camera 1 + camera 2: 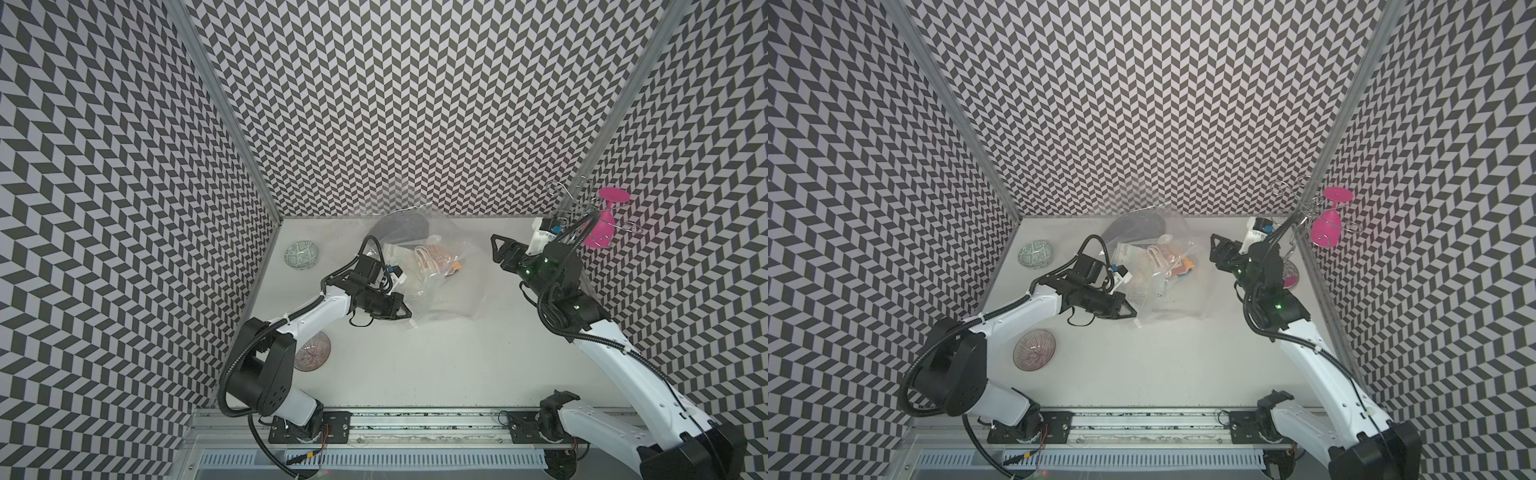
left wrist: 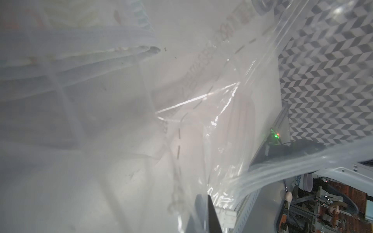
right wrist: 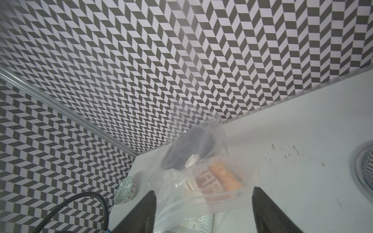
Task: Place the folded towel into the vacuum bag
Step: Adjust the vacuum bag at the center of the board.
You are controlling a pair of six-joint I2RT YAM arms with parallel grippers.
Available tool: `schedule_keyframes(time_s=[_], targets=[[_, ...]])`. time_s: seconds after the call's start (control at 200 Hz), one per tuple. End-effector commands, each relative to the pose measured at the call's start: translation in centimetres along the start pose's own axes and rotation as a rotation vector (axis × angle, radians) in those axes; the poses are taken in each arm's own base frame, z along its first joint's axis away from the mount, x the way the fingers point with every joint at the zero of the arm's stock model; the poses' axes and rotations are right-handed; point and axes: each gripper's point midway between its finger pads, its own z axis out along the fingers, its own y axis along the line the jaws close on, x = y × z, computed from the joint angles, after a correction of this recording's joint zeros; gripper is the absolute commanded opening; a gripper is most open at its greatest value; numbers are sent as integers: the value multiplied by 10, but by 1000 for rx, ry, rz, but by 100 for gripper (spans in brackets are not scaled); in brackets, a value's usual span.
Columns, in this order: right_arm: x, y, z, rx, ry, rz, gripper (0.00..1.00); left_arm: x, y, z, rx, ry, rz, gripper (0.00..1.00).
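Observation:
The vacuum bag (image 1: 451, 293) (image 1: 1181, 301), clear and crinkly, lies mid-table with its white valve cap (image 3: 191, 160) toward the back. Inside it sits a folded towel (image 1: 434, 259) (image 1: 1169, 259) (image 3: 219, 177) with an orange and brown pattern, beside a pale patterned cloth and a dark grey bundle (image 3: 189, 145). My left gripper (image 1: 409, 318) (image 1: 1136, 316) (image 2: 205, 211) is shut on the bag's near edge, with plastic film (image 2: 222, 113) filling its wrist view. My right gripper (image 1: 494, 249) (image 1: 1213, 249) (image 3: 203, 190) stands open to the right of the bag, holding nothing.
A green patterned bowl (image 1: 302, 254) (image 1: 1036, 254) (image 3: 126, 189) sits at the back left. A pink-lined bowl (image 1: 313, 353) (image 1: 1034, 350) lies near the left arm. A pink wine glass (image 1: 602, 220) (image 1: 1329, 222) hangs on a wire rack at the back right, with a dish (image 1: 1291, 274) below.

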Motion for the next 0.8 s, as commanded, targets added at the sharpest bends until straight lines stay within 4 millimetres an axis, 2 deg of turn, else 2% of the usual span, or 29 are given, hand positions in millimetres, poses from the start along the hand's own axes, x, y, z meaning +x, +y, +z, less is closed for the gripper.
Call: schedule_keyframes(time_s=[0.0, 0.085, 0.2, 0.26, 0.35, 0.411, 0.526, 0.676, 0.796], targets=[[-4, 38, 12, -183, 39, -38, 71, 21, 4, 1, -127, 52, 45, 0], [19, 49, 25, -266, 142, -22, 69, 32, 6, 3, -174, 87, 55, 0], [50, 36, 43, -248, 224, 31, 68, 36, 17, -6, -249, 80, 36, 0], [66, 17, 52, -177, 249, 76, 67, 41, 25, -9, -278, 85, 15, 0], [99, -22, 61, -22, 305, 141, 66, 52, 44, -12, -322, 91, -40, 0], [128, -49, 59, 64, 339, 182, 66, 61, 56, -12, -338, 101, -78, 0], [167, -96, 49, 209, 336, 238, 66, 76, 68, -11, -345, 129, -123, 0], [199, -139, 45, 358, 336, 269, 66, 87, 72, -13, -350, 147, -155, 0], [228, -159, 51, 424, 415, 262, 66, 97, 76, -18, -366, 157, -180, 0]])
